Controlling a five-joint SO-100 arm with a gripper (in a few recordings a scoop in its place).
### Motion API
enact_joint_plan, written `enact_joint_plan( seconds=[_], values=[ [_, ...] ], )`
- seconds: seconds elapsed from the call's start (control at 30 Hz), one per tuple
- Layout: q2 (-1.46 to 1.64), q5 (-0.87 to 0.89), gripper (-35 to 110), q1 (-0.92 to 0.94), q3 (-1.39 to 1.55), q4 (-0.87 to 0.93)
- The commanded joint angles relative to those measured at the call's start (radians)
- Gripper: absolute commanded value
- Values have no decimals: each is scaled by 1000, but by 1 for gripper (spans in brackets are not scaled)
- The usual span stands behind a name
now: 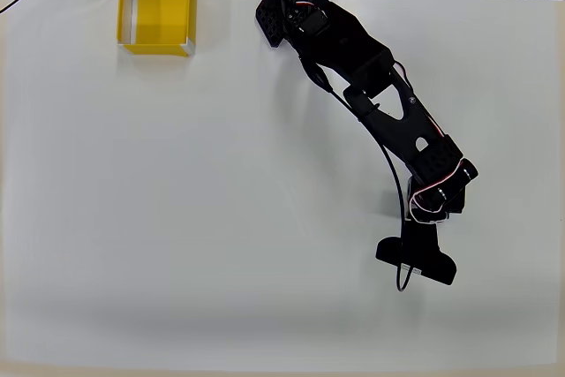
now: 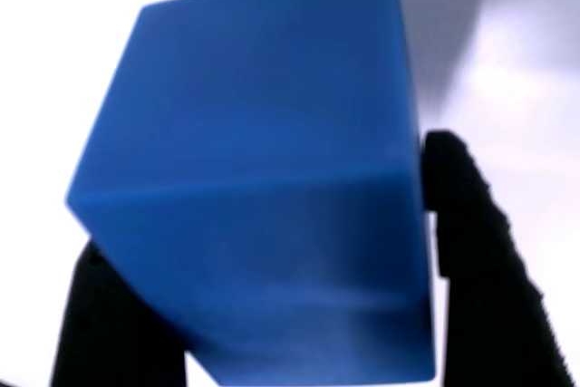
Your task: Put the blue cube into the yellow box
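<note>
Here the black tool [image 2: 263, 251] clamps the matte, sharp-edged blue cube [image 2: 254, 178] between its ridged fingers [image 2: 471, 224].

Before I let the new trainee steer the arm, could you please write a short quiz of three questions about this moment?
1. True or false: the blue cube sits between the two black fingers in the wrist view.
2. In the overhead view, where is the yellow box?
A. Upper left of the table
B. Lower right of the table
C. Directly under the arm
3. Fill in: in the overhead view the inside of the box is ____.

Key:
1. True. A finger stands against each side of the cube, so the jaws are shut on it.
2. A. The gripper is far away, toward the lower right of the white table.
3. Empty: only its yellow floor shows.
</note>
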Motion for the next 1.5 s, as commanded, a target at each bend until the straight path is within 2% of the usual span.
enact_joint_plan(
  seconds=[0.0, 0.33, 0.63, 0.77, 1.0, 1.2, 1.47],
  values=[
    [385, -84, 2, 114, -55, 12],
    [690, -319, 2, 574, 104, -67],
    [834, -520, 4, 1081, 357, -393],
    [874, -566, 4, 1295, 440, -482],
    [937, -586, 4, 1640, 456, -367],
    [994, -592, 4, 1917, 499, -341],
    [1089, -611, 4, 2145, 692, -321]
  ],
)
